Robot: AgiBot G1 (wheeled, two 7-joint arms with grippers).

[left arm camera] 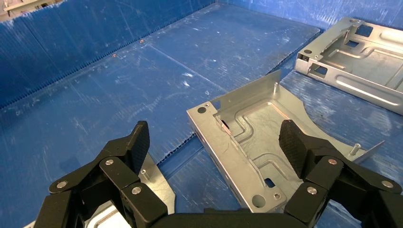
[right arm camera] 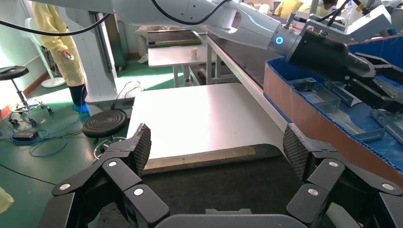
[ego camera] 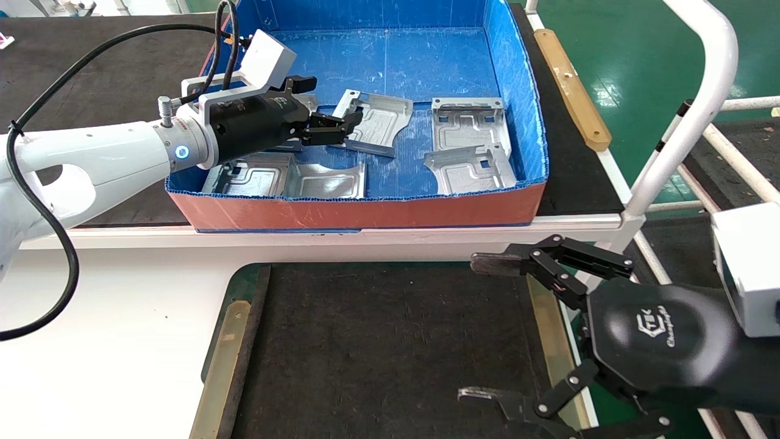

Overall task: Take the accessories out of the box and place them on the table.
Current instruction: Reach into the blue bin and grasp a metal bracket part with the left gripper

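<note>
The box [ego camera: 365, 212] is blue inside and orange outside and holds several silver accessories. My left gripper [ego camera: 348, 124] is down inside it and open. Its jaws stand either side of the folded rim of one plate [ego camera: 382, 121] without touching it. In the left wrist view the open gripper [left arm camera: 215, 140] straddles that plate [left arm camera: 266, 114]. Two more plates lie at the right [ego camera: 468, 117] [ego camera: 470, 169] and two by the front wall [ego camera: 251, 175] [ego camera: 332, 183]. My right gripper [ego camera: 475, 329] is open and empty over the right edge of the table's dark mat [ego camera: 378, 341].
Brass-coloured strips [ego camera: 222, 366] edge the mat. A white surface [ego camera: 109, 329] lies to its left. A white frame tube [ego camera: 682, 134] rises at the right. In the right wrist view my right gripper [right arm camera: 218, 145] hangs over the mat [right arm camera: 214, 185], the box wall [right arm camera: 323, 123] beyond.
</note>
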